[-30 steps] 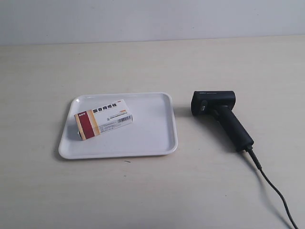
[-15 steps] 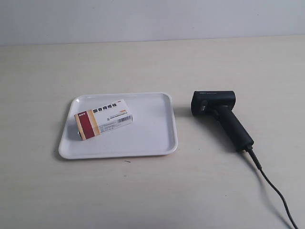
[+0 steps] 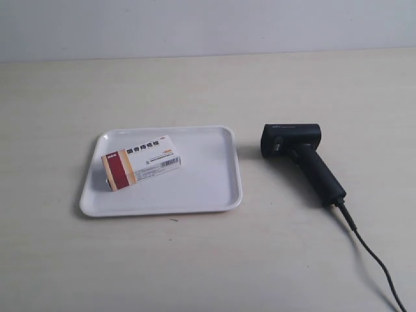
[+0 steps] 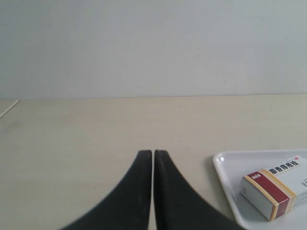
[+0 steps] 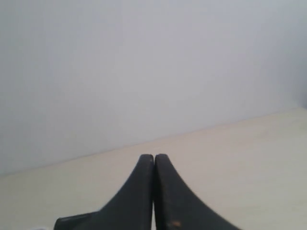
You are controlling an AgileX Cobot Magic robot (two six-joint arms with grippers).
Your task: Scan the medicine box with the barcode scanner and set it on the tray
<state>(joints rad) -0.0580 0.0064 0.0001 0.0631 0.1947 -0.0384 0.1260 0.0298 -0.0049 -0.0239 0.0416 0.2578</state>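
Note:
The medicine box (image 3: 140,162) lies flat in the left half of the white tray (image 3: 208,185), red band toward the front left. It also shows in the left wrist view, the box (image 4: 277,187) inside the tray's corner (image 4: 225,165). The black barcode scanner (image 3: 302,159) rests on the table to the right of the tray, head toward the tray, cable (image 3: 374,260) trailing to the front right. No arm appears in the exterior view. My left gripper (image 4: 153,153) is shut and empty, beside the tray. My right gripper (image 5: 154,157) is shut and empty; a dark scanner edge (image 5: 72,221) shows beside it.
The pale wooden table (image 3: 208,84) runs back to a plain white wall (image 3: 208,26). A thin pale stick (image 4: 8,109) lies at the table's far edge in the left wrist view.

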